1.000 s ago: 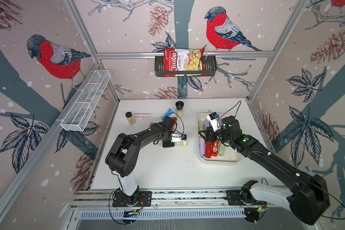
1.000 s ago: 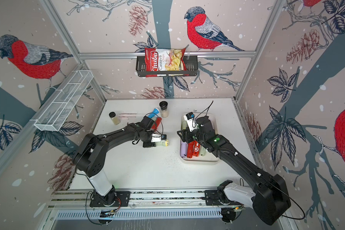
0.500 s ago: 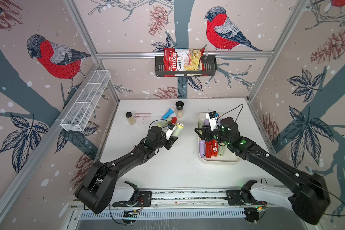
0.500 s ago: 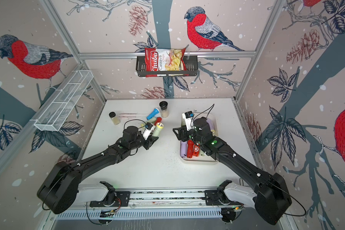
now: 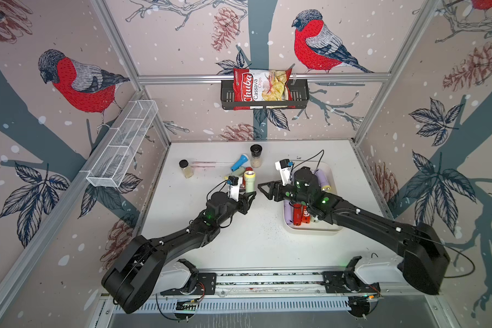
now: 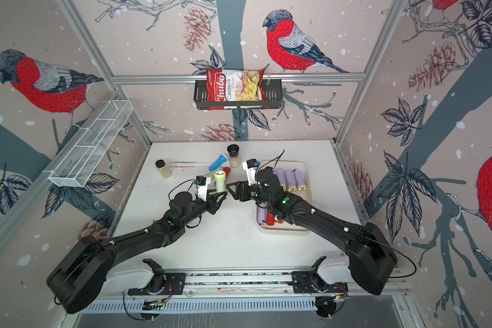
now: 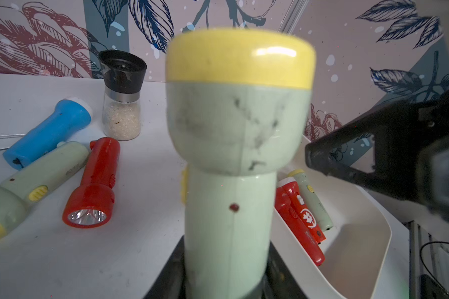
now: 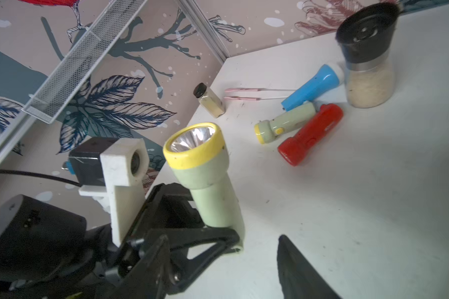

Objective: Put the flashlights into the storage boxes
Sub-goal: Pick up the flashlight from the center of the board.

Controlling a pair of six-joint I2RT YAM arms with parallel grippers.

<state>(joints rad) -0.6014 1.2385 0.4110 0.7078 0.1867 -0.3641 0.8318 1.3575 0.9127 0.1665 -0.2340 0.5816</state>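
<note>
The left gripper (image 5: 250, 196) pinched a green flashlight (image 5: 250, 181) by its tail, yellow head up.
It was held just left of the tray (image 5: 313, 230), which held lilac flashlights (image 6: 290, 180) and red flashlights (image 5: 297, 213). The right gripper (image 5: 263, 188) hung close beside it at the tray's left rim; its jaws were spread. A blue flashlight (image 5: 239, 163), a red one (image 8: 311, 134) and a second green one (image 8: 283, 124) lay by a jar (image 5: 256, 156).

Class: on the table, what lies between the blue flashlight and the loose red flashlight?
A pale green flashlight with a yellow head lies between the blue flashlight and the red flashlight; the right wrist view shows it best.
</note>
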